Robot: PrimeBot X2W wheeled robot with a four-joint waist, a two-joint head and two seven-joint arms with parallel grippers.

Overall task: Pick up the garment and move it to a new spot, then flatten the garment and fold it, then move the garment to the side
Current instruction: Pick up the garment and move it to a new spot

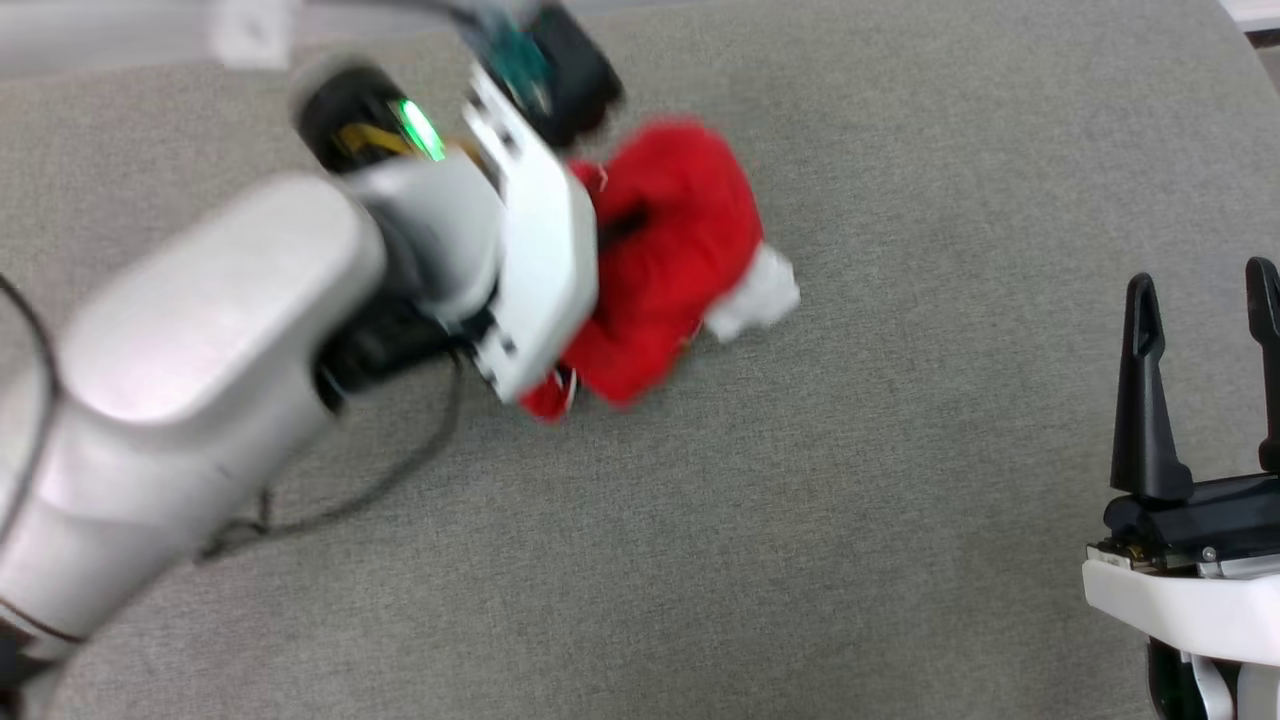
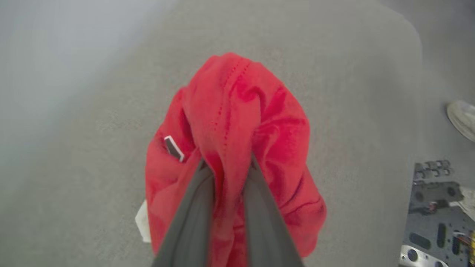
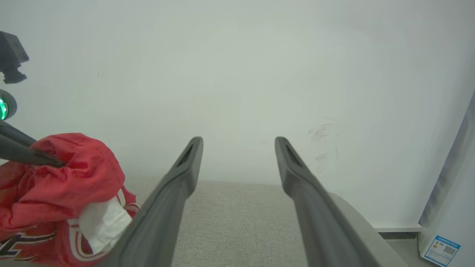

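Garment: red jersey (image 1: 670, 250) hangs bunched from your left gripper (image 2: 227, 165) over the far middle of the grey cloth-covered table (image 1: 900, 500). You cannot tell whether its lowest folds touch the cloth.
Left jaws: nearly closed, pinching a narrow ridge of red fabric.
Right jaws: your right gripper (image 1: 1205, 300) stands wide apart and empty, well off at the near right.
Slip risk: thin pinch on a full bundle; a quick swing may pull the fabric free.
Drag risk: white sleeve (image 1: 755, 295) hangs low; carry it too low and it catches, twisting the bundle.
Snag risk: dark cable (image 1: 400, 470) loops beneath your left forearm, near the jersey.
Placement risk: released balled up, it flattens poorly.
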